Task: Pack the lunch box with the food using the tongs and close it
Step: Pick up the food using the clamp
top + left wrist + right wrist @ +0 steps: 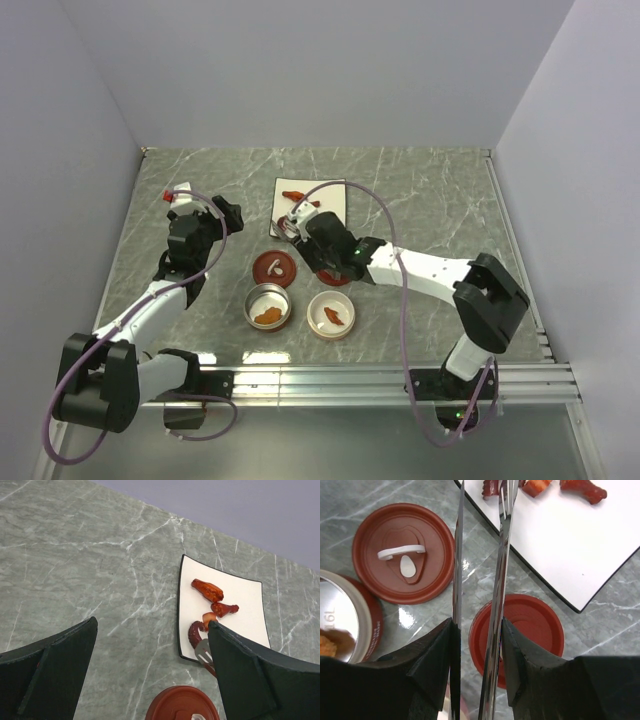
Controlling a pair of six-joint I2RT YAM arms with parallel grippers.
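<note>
Now: my right tool (477, 650) grips the tongs (499, 565), arms drawn close, tips at the white plate (570, 550) edge beside the food (580, 490). My left tool (152, 650) gapes, empty. Best straddle one morsel, squeeze gently, lift straight.

- Top ext cam: fixed high behind arm bases at the table (440, 200) near edge. Looks down & fwd, whole top in view, distant.
- L wrist cam: low, close. Faces across the top toward far edge, past L gripper (152, 622).
- R wrist cam: v. close, looks steeply down along tongs (498, 580).
- Overlap, all three: white plate (330, 205), handled red lid (273, 266).
</note>
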